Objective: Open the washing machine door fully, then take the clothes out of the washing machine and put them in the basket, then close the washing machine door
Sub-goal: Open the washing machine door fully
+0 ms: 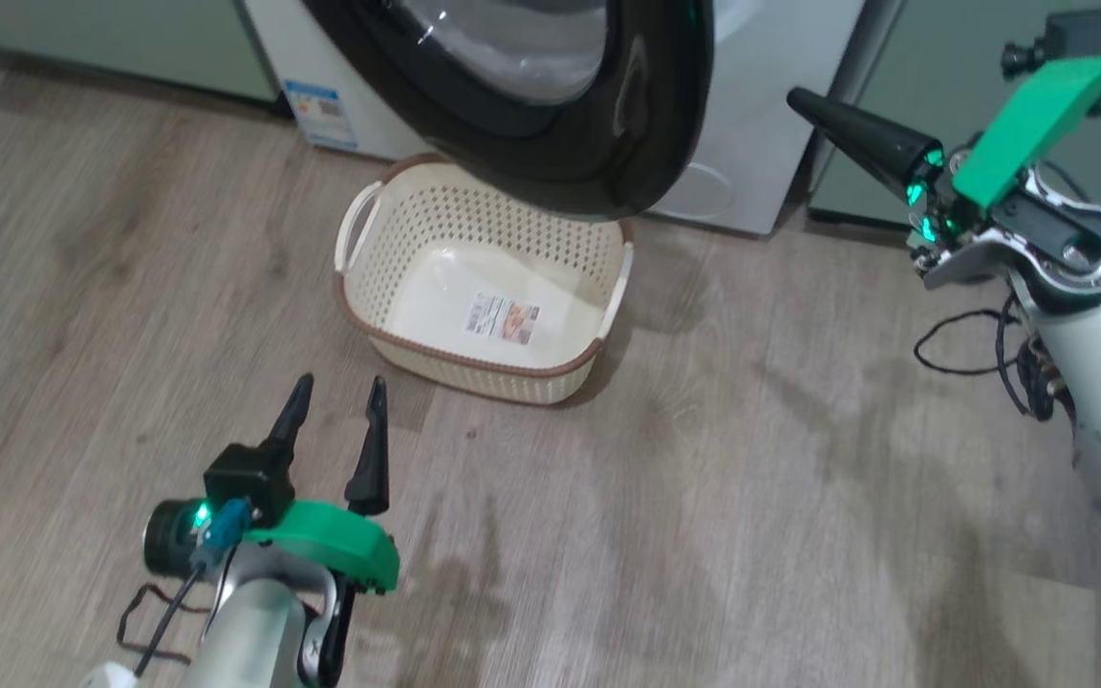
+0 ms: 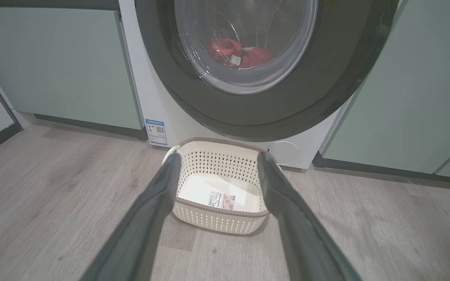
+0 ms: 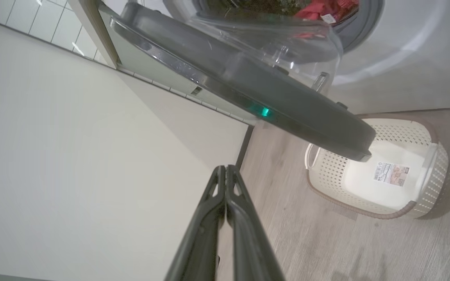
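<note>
**Door swung out over basket; clothes in drum**

- Washing machine [image 1: 761,115]: 12 o'clock in the head view, upper part cut off by the frame.
- Washing machine door [image 1: 646,124]: stands out from the front. Its black rim overhangs the basket and hides the far edge.
- Floor [image 1: 703,478]: open boards from 3 round to 9 o'clock.
- Basket [image 1: 474,377]: on the floor near centre, bottom label showing.
- Left gripper [image 1: 340,384]: 7 o'clock, fingers spread and empty, apart from the basket's near rim.
- Right gripper [image 1: 804,101]: 2 o'clock, fingers pressed together and empty, near the door's right edge, not touching.
- Clothes [image 2: 233,52]: red heap inside the drum. In the left wrist view they are seen through the window, blurred by glare.
</note>
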You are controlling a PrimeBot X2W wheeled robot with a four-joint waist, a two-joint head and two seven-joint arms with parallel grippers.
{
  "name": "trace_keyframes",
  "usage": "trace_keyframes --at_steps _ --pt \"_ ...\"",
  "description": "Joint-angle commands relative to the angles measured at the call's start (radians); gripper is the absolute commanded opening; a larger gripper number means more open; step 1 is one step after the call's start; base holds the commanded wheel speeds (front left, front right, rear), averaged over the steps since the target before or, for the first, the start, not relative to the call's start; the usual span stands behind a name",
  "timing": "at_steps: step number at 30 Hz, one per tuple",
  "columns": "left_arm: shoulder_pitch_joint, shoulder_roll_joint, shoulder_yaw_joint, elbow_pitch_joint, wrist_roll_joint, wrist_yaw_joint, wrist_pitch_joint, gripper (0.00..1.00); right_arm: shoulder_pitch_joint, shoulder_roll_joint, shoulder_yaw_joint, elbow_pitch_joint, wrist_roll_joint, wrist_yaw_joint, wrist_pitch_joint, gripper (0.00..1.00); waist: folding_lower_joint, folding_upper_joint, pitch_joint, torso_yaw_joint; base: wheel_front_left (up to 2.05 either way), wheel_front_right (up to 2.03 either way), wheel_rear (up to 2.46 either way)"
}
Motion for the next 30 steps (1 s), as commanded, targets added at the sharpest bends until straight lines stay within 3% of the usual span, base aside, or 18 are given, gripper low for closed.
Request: trace_keyframes --at_steps 1,11,22,30 --pt "-0.015 0.018 0.043 -0.028 0.009 -0.002 -0.009 1.00 -0.002 -0.008 -0.010 -0.035 0.009 0.000 -0.008 0.00 0.0000 -0.0001 -0.012 -0.015 0.00 0.00 0.00" --pt "-0.018 0.018 0.066 -0.039 0.024 -0.019 -0.009 1.00 -0.024 -0.058 -0.086 0.025 -0.002 0.000 -0.081 0.00 0.0000 -0.0001 0.011 -0.028 0.00 0.00 0.00" --pt "-0.082 0.018 0.037 -0.046 -0.009 -0.028 -0.009 1.00 -0.206 -0.120 -0.160 0.150 -0.053 0.000 -0.203 0.00 0.0000 -0.0001 0.135 0.030 0.00 0.00 0.00" --pt "-0.142 0.018 -0.014 -0.050 -0.054 -0.014 -0.009 1.00 -0.384 -0.085 -0.115 0.248 -0.111 0.000 -0.213 0.00 0.0000 -0.0001 0.214 0.090 0.00 0.00 0.00"
